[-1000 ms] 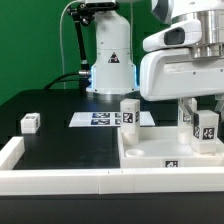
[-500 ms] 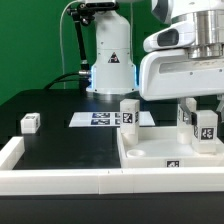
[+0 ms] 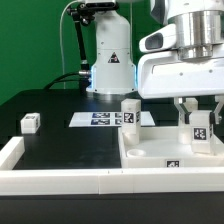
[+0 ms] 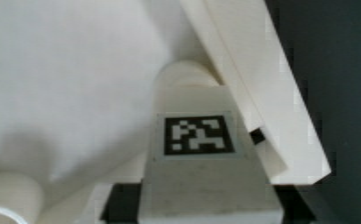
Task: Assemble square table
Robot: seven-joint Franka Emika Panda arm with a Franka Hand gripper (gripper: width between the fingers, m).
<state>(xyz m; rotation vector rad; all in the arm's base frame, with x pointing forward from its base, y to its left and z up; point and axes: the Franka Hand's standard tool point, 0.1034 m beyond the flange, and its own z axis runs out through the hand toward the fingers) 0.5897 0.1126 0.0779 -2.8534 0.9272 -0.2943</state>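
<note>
White plastic makes up every part of the square table. We count one slab (image 3: 160,152) and four leg posts.

1. The slab is a flat, tray-like square with a raised rim. It lies on the black matte table (image 3: 60,140) at the exterior view's right and carries one black-and-white tag on its near side.
2. The first post (image 3: 129,113) stands upright at the slab's far corner, towards the exterior view's left.
3. The second post (image 3: 201,130) stands upright on the slab at the exterior view's right. The wrist view shows its rounded lower end and one square tag (image 4: 200,135) on a flat face.
4. The third post (image 3: 29,123) lies on the table, well apart from the slab.
5. The fourth post stands upright at the slab's other far corner, behind the second post.

The end effector (image 3: 200,108) hangs over the second post with one finger on each side. The fingers press on it.

One marker board (image 3: 100,119) lies flat behind the first post. One low white wall (image 3: 60,182) borders the near edge.
</note>
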